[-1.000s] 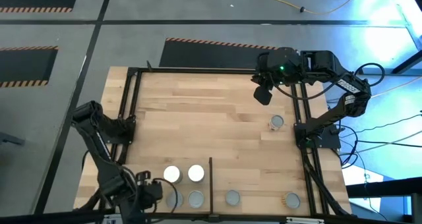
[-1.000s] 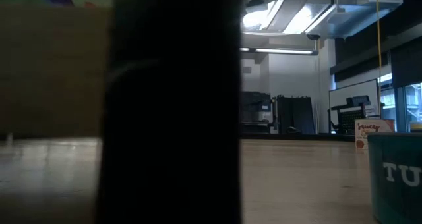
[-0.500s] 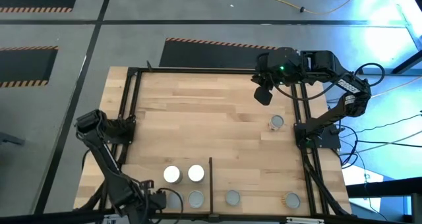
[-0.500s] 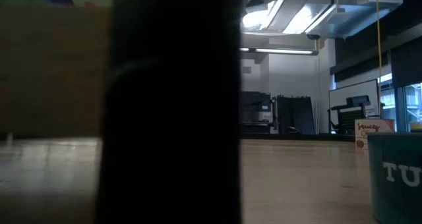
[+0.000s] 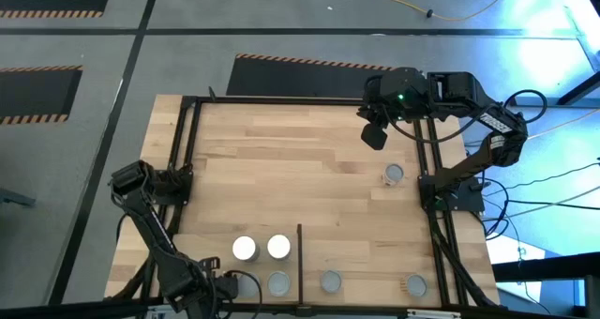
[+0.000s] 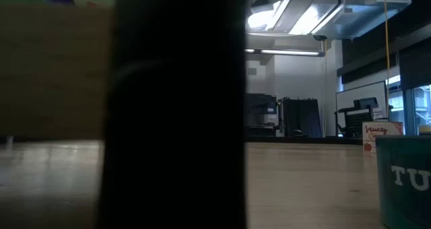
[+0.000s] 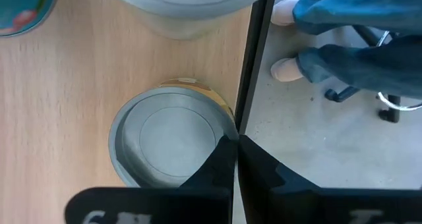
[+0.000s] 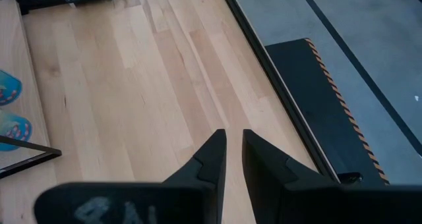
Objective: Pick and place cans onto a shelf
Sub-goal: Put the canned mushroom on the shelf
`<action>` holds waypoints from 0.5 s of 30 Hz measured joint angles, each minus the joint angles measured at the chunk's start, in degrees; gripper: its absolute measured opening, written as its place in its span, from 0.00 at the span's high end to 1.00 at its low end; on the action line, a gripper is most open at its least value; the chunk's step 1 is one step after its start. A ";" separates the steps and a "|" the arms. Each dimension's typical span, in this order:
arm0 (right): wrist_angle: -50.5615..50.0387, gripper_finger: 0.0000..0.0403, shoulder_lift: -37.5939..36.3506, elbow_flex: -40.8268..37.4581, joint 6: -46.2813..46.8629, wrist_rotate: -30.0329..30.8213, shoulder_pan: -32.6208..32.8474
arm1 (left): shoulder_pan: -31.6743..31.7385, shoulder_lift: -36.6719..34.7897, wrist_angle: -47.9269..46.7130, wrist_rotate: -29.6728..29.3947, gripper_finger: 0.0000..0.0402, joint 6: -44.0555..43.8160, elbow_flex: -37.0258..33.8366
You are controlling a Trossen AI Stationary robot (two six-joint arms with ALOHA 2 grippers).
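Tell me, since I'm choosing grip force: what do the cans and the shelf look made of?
The grey-topped can looks like dull metal: its lid has a stamped ring and raised rim. The shelf looks like pale, matte wooden planks with visible grain, edged by a black, probably metal frame.

On the teal can at 3 o'clock in the low view stand the white letters "TU", cut by the edge. There is also red lettering on a box behind it, and white marks on the gripper fingers.
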 joint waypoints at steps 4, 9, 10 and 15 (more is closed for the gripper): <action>0.00 0.87 0.00 0.00 0.10 -0.02 -0.02 | 0.00 -0.02 -0.01 0.62 1.00 0.60 -1.63; 0.00 0.87 0.00 0.00 0.20 -0.02 -0.01 | 0.48 -0.02 0.44 2.82 1.00 1.06 -2.59; 0.00 0.87 0.00 0.00 0.20 -0.02 0.00 | 0.65 -0.02 0.49 2.85 1.00 1.18 -2.58; 0.00 0.87 0.00 0.00 0.20 -0.02 0.00 | 0.79 -0.02 1.26 2.85 1.00 3.88 -2.59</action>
